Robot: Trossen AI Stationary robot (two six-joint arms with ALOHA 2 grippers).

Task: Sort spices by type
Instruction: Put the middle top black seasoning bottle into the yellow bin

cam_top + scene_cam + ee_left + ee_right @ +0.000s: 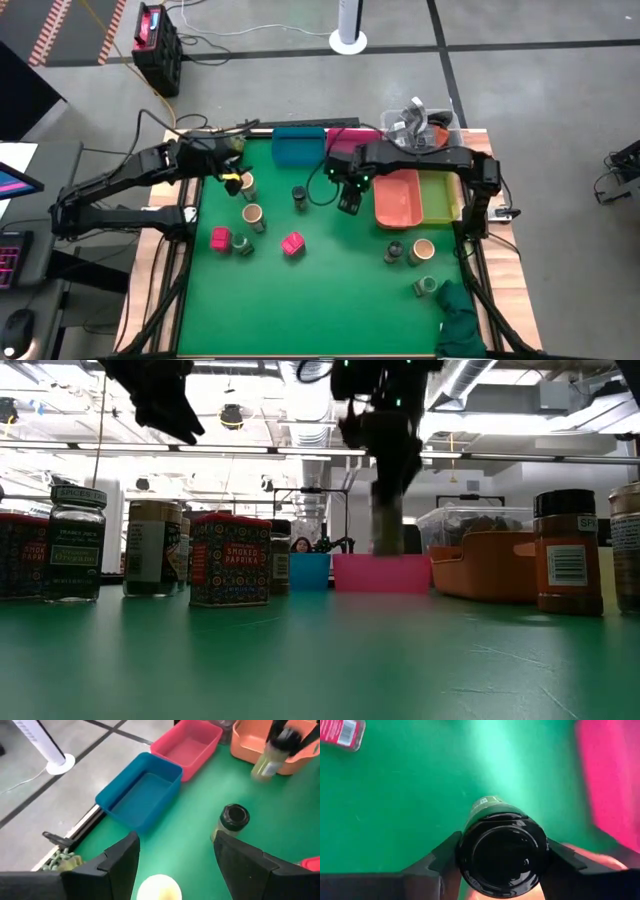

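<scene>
My right gripper [349,199] hangs over the green mat between the pink bin [349,141] and the orange bin [397,198], shut on a dark-capped spice jar [388,520]. My left gripper [175,865] is open above a tan-topped jar [159,888], with one finger on either side of it and apart from it. Another dark-capped jar [232,820] stands upright on the mat beyond it. More spices stand on the mat: a tan-topped jar [252,214], two pink-red tins [220,238] [292,243], and a group of jars [408,252] near the right edge. My right gripper pinches the jar's black cap [502,855] between its two fingers, one on each side of the cap. It comes from above, pointing down. The jar hangs below the fingers, lifted clear of the mat, its yellow-green body [265,764] slightly tilted.
A blue bin [298,146] sits next to the pink bin along the far edge, and a yellow-green bin [438,195] lies beside the orange one. A clear tub of metal parts [420,124] is at the far right corner. A dark green cloth [460,320] lies at the near right.
</scene>
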